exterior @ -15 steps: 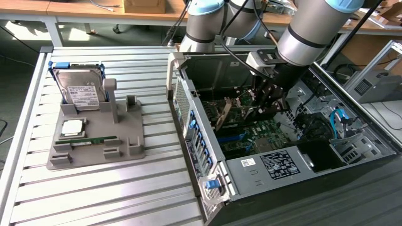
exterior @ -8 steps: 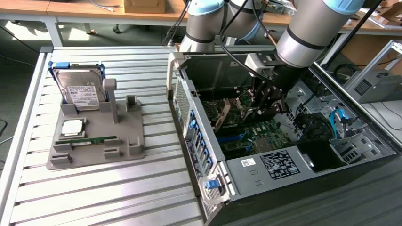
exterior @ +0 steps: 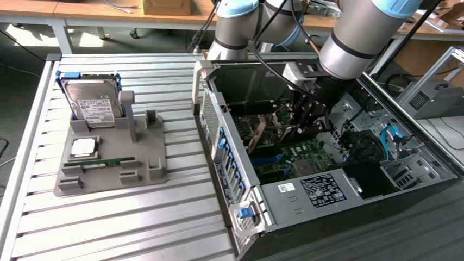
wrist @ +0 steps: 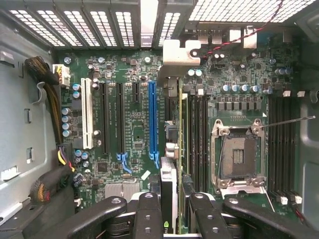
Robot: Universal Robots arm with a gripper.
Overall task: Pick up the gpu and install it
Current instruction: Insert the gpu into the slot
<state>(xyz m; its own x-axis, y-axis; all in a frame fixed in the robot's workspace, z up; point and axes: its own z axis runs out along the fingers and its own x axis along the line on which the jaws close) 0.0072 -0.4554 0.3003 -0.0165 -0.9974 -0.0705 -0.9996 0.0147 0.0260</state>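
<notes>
Dark fingers (wrist: 148, 214) tight around the gpu (wrist: 168, 184), edge-on between them, just beside the blue motherboard slot (wrist: 153, 119).

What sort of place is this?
Probably a robotics lab or workshop: an open computer case, a slatted metal table carrying a grey parts fixture, and wooden desks behind.

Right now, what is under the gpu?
The gpu, gripped edge-on by the claw, is over the motherboard, beside the blue slot. The board directly beneath is covered by the card.
</notes>
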